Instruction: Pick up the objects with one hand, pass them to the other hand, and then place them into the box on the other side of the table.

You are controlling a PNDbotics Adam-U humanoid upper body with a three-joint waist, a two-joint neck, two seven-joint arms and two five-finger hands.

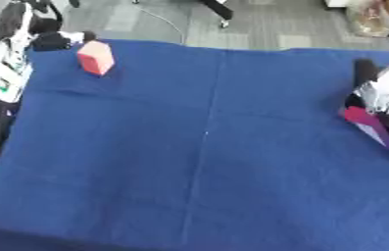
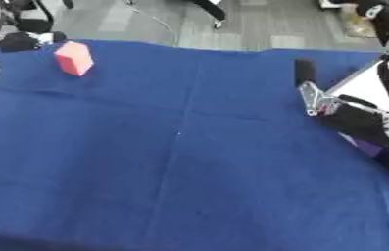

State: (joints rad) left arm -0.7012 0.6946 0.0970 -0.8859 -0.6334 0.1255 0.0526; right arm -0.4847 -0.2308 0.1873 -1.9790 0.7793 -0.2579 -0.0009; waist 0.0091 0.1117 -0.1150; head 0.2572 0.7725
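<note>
Blue cloth (image 1: 206, 171) nearest, bare across the middle. My right hand (image 2: 334, 110) at the right edge, over purple and magenta items; whether its fingers are curled I cannot tell. Left hand at the left edge. Red block (image 1: 95, 57) stands far left, well apart from the right hand. Looks light, stiff, flat-sided: I'd take it across opposite faces. No box clearly made out.

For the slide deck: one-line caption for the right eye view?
Red block standing at the blue table's far left corner; robot's right hand at the right edge.
</note>
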